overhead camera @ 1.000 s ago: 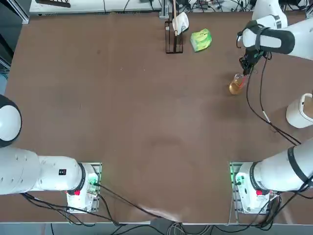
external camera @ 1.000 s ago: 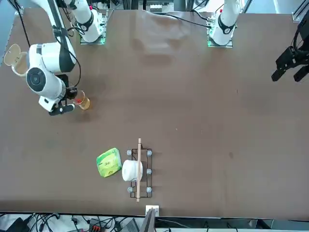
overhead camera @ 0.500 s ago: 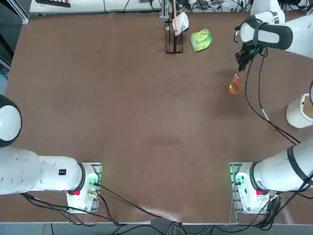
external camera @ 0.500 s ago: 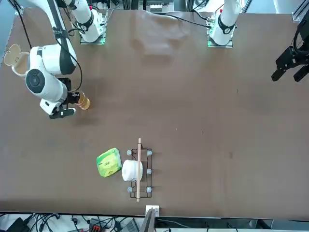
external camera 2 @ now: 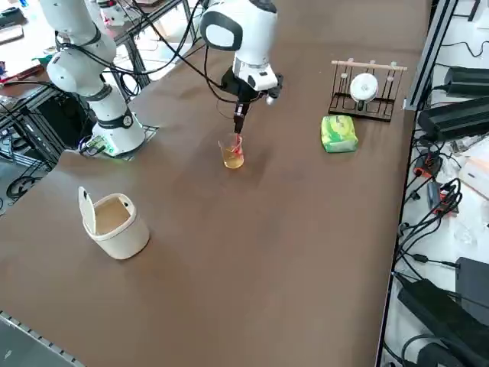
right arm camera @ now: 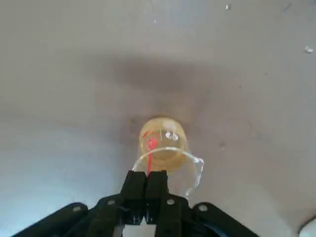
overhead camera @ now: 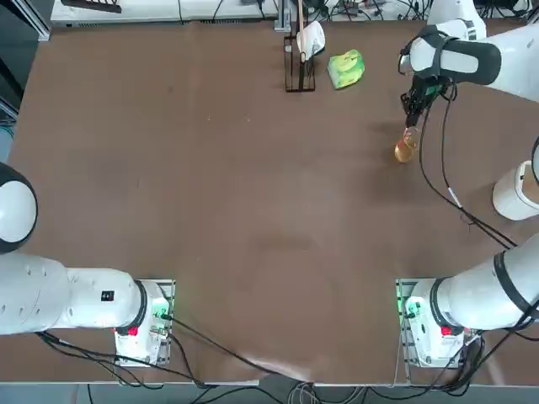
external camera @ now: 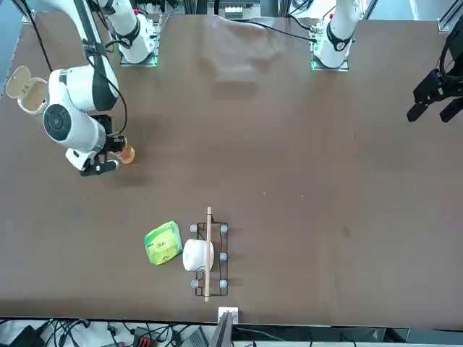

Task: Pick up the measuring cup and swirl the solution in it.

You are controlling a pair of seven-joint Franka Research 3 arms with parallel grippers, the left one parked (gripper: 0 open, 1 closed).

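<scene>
You've just brought the right gripper (right arm camera: 156,174) a little leftward over the measuring cup (overhead camera: 405,151), while the cup has kept its place on the table (overhead camera: 253,210), in the right-hand part and nearer the far edge than the one by the bases. It stands upright, with the solution (external camera 2: 234,159) low inside. Your two fingers are pressed together at the cup's mouth, beside the rim, and a red strip (right arm camera: 150,157) inside the cup runs up towards their tips; from here you can't be sure whether they pinch that strip, the thin wall or nothing. That matters, because the arm has shifted and the cup's base hasn't, so you can't yet count it as picked up. If the wall is your hold, try a small, slow lift and watch the base come away before you swirl. If it isn't, open up and take the cup properly, since pushing sideways with closed fingers could tip it and spill the solution. The white bin (overhead camera: 511,195) lies well apart, so it shouldn't hinder you.
</scene>
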